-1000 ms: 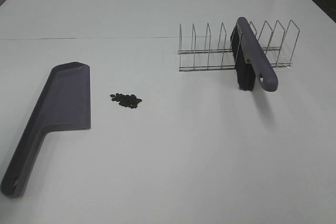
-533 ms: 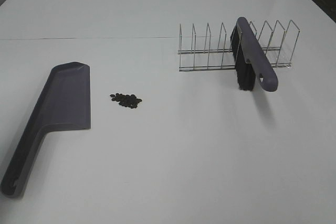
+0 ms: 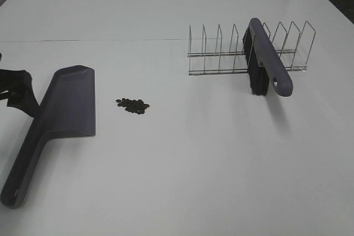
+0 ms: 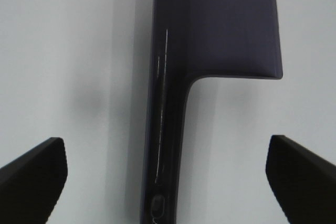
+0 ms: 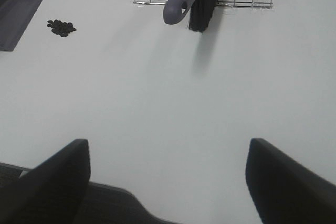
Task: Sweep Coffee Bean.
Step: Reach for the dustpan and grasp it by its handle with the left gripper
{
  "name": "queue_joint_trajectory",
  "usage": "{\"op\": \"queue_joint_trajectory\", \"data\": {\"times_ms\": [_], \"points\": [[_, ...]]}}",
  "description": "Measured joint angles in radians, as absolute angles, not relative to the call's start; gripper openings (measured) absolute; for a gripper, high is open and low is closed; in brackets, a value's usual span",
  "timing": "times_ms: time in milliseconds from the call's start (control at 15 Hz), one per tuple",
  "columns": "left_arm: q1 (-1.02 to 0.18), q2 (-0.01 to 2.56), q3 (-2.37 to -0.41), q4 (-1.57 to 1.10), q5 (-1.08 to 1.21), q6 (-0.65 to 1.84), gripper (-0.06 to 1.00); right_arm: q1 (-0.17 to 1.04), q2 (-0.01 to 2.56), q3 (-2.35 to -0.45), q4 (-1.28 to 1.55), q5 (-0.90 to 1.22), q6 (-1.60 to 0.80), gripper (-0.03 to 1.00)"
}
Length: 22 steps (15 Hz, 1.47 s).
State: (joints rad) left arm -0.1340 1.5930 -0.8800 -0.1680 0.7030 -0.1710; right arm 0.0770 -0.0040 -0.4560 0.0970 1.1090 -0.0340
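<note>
The left pincer point(image 4: 168, 178) hangs released, jaws spread wide either side of the handle of the dark purple-grey plastic dustpan point(image 3: 69, 103). The pan lies flat by the left edge of the white desk point(image 3: 182, 164), handle toward the near-left corner. Closing off-centre could swivel the pan into the small cluster of dark brown coffee bean point(image 3: 133, 105) near its long side and scatter it. The right pincer point(image 5: 168, 179), also released, hovers by the near edge. The purple-handled, black-bristled brush point(image 3: 264, 62) leans in a thin wire rack point(image 3: 218, 53) over toward the right edge; a careless lift may drag that light rack.
</note>
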Motion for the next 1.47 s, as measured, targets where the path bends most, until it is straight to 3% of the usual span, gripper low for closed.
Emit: {"op": "queue_joint_trajectory", "data": {"times_ms": [733, 1133, 1267, 1467], "points": [[-0.135, 1.888, -0.916, -0.229, 0.678, -0.176, 0.95, 0.077, -0.004, -0.456, 0.097, 1.109, -0.034, 0.77], [-0.196, 1.939, -0.939, -0.190, 0.668, -0.222, 0.93, 0.077, -0.004, -0.456, 0.097, 1.109, -0.034, 0.77], [-0.196, 1.947, -0.940, -0.176, 0.670, -0.231, 0.91, 0.077, -0.004, -0.456, 0.097, 1.109, -0.034, 0.77], [-0.198, 1.948, -0.940, -0.139, 0.669, -0.260, 0.73, 0.077, -0.004, -0.456, 0.097, 1.109, -0.034, 0.77]]}}
